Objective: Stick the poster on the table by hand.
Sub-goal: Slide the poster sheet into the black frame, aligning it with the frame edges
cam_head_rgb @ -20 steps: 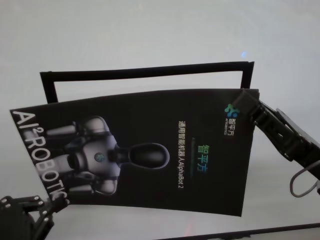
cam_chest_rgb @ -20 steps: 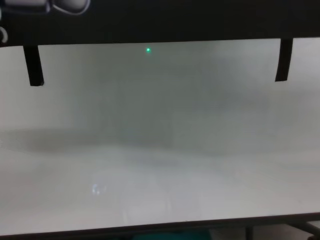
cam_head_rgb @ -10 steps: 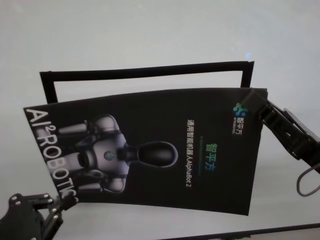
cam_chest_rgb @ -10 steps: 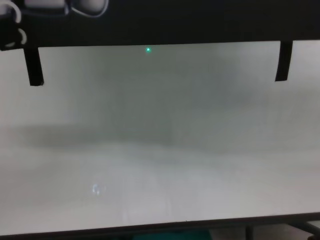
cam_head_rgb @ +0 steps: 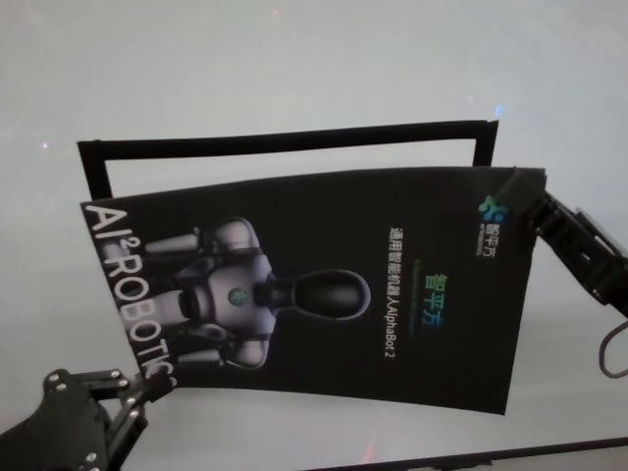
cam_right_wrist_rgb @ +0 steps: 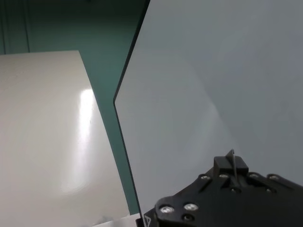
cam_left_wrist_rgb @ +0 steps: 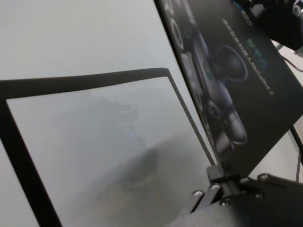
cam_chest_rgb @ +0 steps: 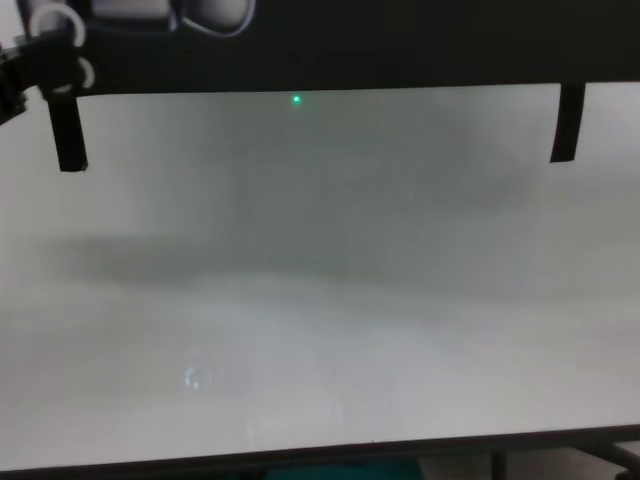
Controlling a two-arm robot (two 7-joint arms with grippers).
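White surface (cam_head_rgb: 294, 69) carrying black frame outline (cam_head_rgb: 285, 140). Poster (cam_head_rgb: 324, 294) held aloft above it: left hand (cam_head_rgb: 147, 390) clamped at 7 o'clock corner, right hand (cam_head_rgb: 517, 203) clamped at 2 o'clock corner. Lowering, pressing flat remaining.

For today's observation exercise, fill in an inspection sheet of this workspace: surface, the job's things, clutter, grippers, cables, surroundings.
Surface: white table, plain and glossy; a black frame outline is marked on it.
Job's things: the poster is held in the air over the outline, printed side up, slightly curved, not yet lying flat.
Clutter: nothing seen.
Grippers: left gripper pinches the poster's near left corner; right gripper pinches its far right corner.
Cables: a thin cable loop hangs by the right arm.
Surroundings: in the right wrist view, a teal floor and a second white surface lie past the table's edge.
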